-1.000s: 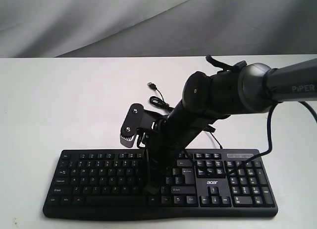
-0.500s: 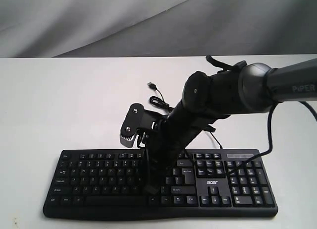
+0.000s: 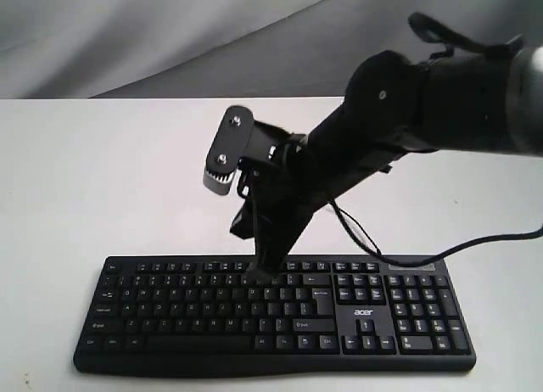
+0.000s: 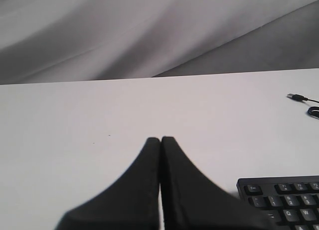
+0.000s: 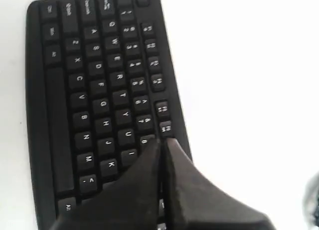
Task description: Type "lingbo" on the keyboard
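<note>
The black keyboard point(image 3: 170, 311) lies along the near edge of the white table, with its acer logo point(image 3: 363, 312) towards the right. My right gripper point(image 3: 261, 277) reaches in from the right and is shut, pointing down at the upper key rows left of the middle. In the right wrist view the right gripper point(image 5: 162, 141) has its tips by the number row, beside the I key point(image 5: 130, 154) on the keyboard point(image 5: 94, 90). The tips do not touch a key. My left gripper point(image 4: 160, 139) is shut and empty above bare table, with a corner of the keyboard point(image 4: 284, 195) beside it.
The keyboard's USB plug point(image 4: 297, 96) lies loose on the white table point(image 3: 102, 180) behind the keyboard. A grey cloth backdrop point(image 3: 170, 36) hangs past the far table edge. The right arm's black body point(image 3: 399, 112) stands high over the keyboard's right half.
My right gripper has lifted off the lower key rows and risen almost straight up. The arm has risen and hides the cable in the exterior view.
</note>
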Available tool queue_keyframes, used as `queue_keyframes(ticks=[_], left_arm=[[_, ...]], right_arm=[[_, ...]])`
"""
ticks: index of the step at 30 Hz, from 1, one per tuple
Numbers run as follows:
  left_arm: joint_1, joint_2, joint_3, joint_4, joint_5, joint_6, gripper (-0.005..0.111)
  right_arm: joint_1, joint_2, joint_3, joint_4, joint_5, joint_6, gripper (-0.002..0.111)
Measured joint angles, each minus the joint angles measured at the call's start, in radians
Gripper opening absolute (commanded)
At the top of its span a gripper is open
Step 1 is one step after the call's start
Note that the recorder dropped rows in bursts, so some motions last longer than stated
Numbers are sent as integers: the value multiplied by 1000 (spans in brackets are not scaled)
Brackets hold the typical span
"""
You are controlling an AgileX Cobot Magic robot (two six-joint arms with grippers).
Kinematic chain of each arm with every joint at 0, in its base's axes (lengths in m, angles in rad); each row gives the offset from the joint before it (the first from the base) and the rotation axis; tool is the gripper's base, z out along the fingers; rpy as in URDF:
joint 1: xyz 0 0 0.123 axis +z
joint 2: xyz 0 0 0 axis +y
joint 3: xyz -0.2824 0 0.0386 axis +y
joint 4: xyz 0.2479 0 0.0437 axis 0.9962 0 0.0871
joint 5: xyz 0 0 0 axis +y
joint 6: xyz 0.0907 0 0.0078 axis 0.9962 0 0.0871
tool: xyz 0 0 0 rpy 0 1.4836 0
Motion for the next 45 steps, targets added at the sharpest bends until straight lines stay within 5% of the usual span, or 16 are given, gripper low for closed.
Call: queue_keyframes(ticks=[16,25,32,45], left_arm=[[0,0,0,0,0,0,1],[0,0,0,0,0,0,1],[0,0,0,0,0,0,1],[0,0,0,0,0,0,1]], right_arm=[[0,-596,2,-154,-24,291,0],[0,-849,205,-88,-253,317,0],[0,-933,370,-42,-223,320,0],[0,-958,382,-24,-234,320,0]])
